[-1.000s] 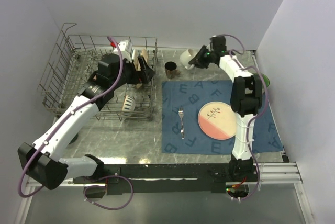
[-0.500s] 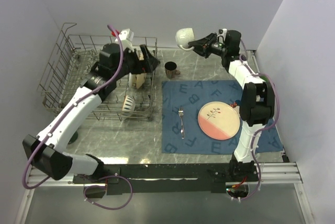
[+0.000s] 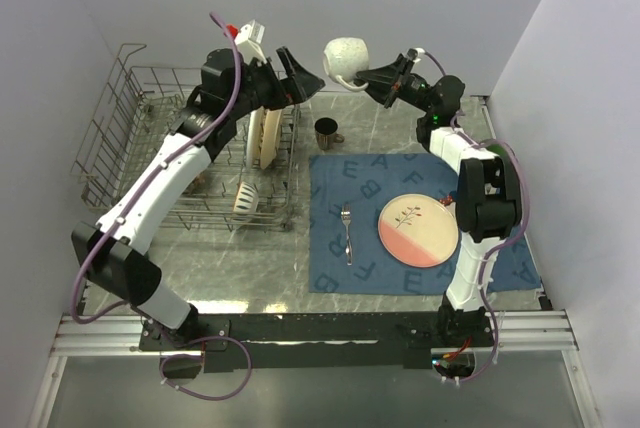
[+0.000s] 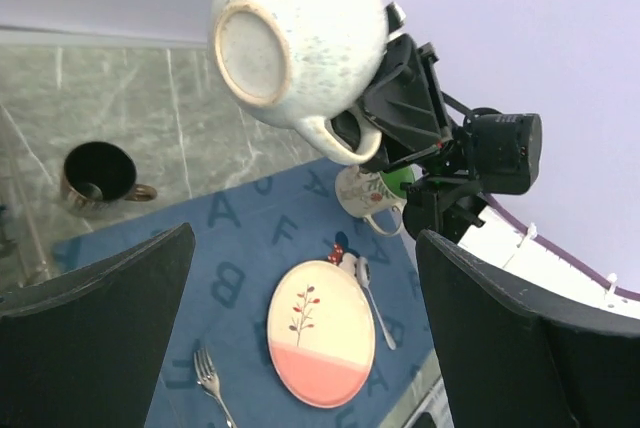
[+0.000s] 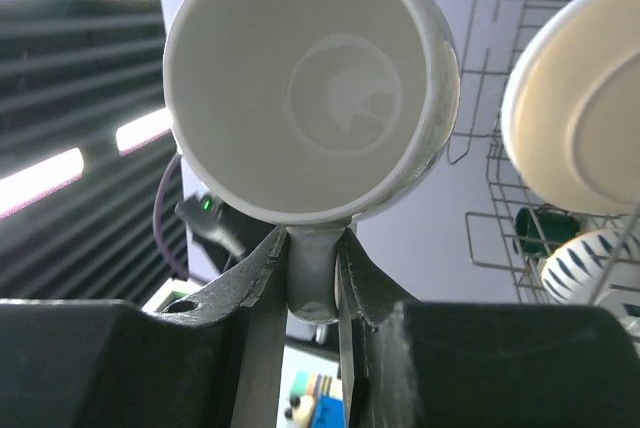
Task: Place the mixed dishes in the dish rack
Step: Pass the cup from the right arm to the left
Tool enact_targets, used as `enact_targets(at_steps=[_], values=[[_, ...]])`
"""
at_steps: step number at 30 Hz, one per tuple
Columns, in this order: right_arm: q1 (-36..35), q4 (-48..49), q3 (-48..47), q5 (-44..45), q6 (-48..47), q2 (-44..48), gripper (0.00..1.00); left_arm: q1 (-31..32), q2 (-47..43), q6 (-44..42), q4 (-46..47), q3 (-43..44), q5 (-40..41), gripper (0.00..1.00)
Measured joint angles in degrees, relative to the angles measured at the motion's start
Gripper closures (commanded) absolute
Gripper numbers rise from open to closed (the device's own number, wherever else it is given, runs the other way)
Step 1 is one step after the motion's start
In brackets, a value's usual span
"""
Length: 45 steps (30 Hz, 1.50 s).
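My right gripper (image 3: pixel 368 75) is shut on the handle of a white speckled mug (image 3: pixel 346 54) and holds it in the air at the back, mouth toward the wrist camera (image 5: pixel 310 88). My left gripper (image 3: pixel 304 82) is open and empty, raised just left of the mug, which fills the top of the left wrist view (image 4: pixel 298 33). The dish rack (image 3: pixel 120 153) holds an upright cream plate (image 3: pixel 265 133) and a striped bowl (image 3: pixel 245 198). A pink-and-cream plate (image 3: pixel 417 229) and a fork (image 3: pixel 346 231) lie on the blue placemat (image 3: pixel 350 188). A dark mug (image 3: pixel 326 132) stands on the table.
A floral mug (image 4: pixel 370 200) and a spoon (image 4: pixel 377 296) sit at the right of the placemat, behind the right arm. The rack's right side (image 5: pixel 500 98) is close to the held mug. White walls enclose the table.
My right gripper has lifted the white mug off the table and carried it up and left. My left gripper has left the plate standing in the rack and risen toward the mug.
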State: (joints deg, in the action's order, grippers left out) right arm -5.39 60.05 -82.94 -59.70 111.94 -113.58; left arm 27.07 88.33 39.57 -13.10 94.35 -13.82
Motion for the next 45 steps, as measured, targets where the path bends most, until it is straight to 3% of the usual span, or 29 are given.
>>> enact_targets(at_steps=[11,14,15,17,18,20,22,23,32,37,39,40,45], values=[[-5.3,6.1,0.0,1.6,1.8,0.0,1.0,-0.2,1.3,10.4,11.0,-7.0,-5.6,0.03],[-6.7,7.1,0.0,2.3,1.9,0.0,1.0,-0.1,1.8,12.2,12.3,-7.0,-5.1,0.18],[-6.9,7.3,0.0,2.5,2.0,0.0,1.0,0.0,1.9,12.6,12.5,-7.0,-4.7,0.29],[-7.5,7.4,0.0,3.0,2.0,0.0,1.0,0.1,1.9,13.4,12.7,-7.0,-4.1,0.4],[-7.6,7.4,0.0,3.2,2.0,0.0,1.0,0.1,2.0,13.7,12.9,-7.0,-3.7,0.51],[-7.9,7.7,0.3,3.6,2.1,0.0,1.0,0.1,2.2,14.4,13.1,-6.9,-3.0,0.59],[-8.2,8.2,1.0,4.2,2.2,0.0,1.0,0.1,2.4,14.6,13.0,-6.9,-2.3,0.58],[-8.3,8.2,1.4,4.6,2.3,0.0,1.0,0.1,2.6,14.7,12.8,-6.9,-1.7,0.52],[-10.8,8.2,2.1,8.7,2.4,0.0,1.0,0.2,2.8,15.7,12.9,-6.9,0.2,0.55],[-12.4,8.2,2.1,11.7,2.5,-0.1,1.0,0.1,2.8,15.9,13.0,-7.0,1.2,0.71],[-12.6,8.5,2.1,12.8,2.3,-0.2,1.0,0.1,2.8,17.0,13.2,-7.0,1.7,0.95],[-12.7,8.8,2.3,13.2,1.6,-0.2,1.0,0.1,2.8,18.4,13.2,-7.0,2.2,0.99],[-13.2,11.4,3.5,15.9,-0.5,-0.3,1.0,0.2,2.7,21.2,13.9,-7.0,3.1,0.99]])
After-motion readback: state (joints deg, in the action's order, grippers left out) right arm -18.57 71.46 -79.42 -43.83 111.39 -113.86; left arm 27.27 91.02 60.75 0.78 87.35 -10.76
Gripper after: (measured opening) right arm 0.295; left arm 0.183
